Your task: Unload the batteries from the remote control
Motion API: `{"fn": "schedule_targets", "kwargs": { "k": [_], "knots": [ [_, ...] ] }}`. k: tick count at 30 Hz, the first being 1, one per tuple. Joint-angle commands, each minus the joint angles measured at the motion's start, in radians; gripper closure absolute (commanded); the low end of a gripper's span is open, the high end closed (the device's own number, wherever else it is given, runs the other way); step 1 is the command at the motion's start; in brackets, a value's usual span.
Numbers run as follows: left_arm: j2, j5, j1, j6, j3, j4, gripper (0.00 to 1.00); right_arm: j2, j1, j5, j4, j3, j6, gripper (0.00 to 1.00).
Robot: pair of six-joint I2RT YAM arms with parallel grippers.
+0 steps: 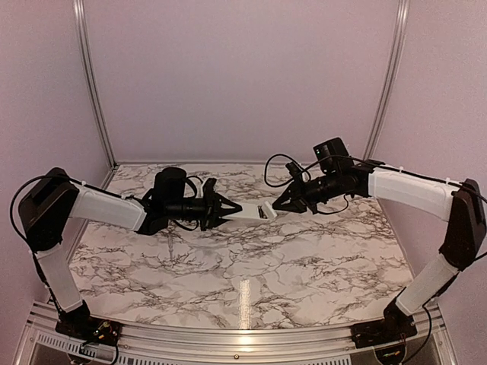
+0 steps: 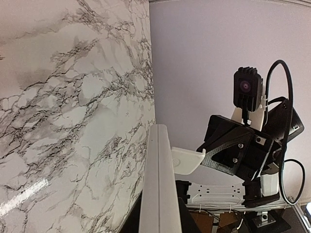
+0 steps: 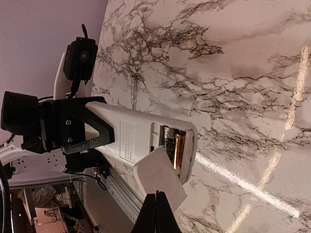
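Observation:
My left gripper (image 1: pixel 228 209) is shut on the white remote control (image 1: pixel 251 214) and holds it in the air above the marble table. In the right wrist view the remote (image 3: pixel 131 133) has its back face toward me, with the compartment open and the batteries (image 3: pixel 173 145), dark with a gold sheen, inside it. My right gripper (image 3: pixel 155 199) is shut on the small flat white cover piece (image 3: pixel 158 177), held just off the compartment. The left wrist view shows the remote edge-on (image 2: pixel 160 184) between my left gripper (image 2: pixel 159 216), with the cover (image 2: pixel 187 160) beside it.
The marble table (image 1: pixel 243 266) lies below both arms. Pale walls with metal corner rails (image 1: pixel 95 84) close the back and sides. An aluminium rail (image 1: pixel 228 346) runs along the near edge by the arm bases.

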Motion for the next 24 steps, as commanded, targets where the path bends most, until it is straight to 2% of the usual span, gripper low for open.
{"fn": "schedule_targets", "kwargs": {
  "k": [1, 10, 24],
  "knots": [
    [0.029, 0.012, -0.002, 0.027, -0.011, 0.045, 1.00, 0.082, -0.004, 0.017, 0.017, 0.012, -0.044, 1.00],
    [0.074, -0.003, 0.010, 0.046, -0.020, 0.027, 1.00, 0.170, -0.003, 0.022, 0.020, 0.006, -0.087, 1.00],
    [0.043, -0.043, 0.024, 0.150, -0.028, -0.143, 1.00, 0.213, -0.004, 0.044, 0.011, -0.011, -0.124, 1.00]
  ]
}}
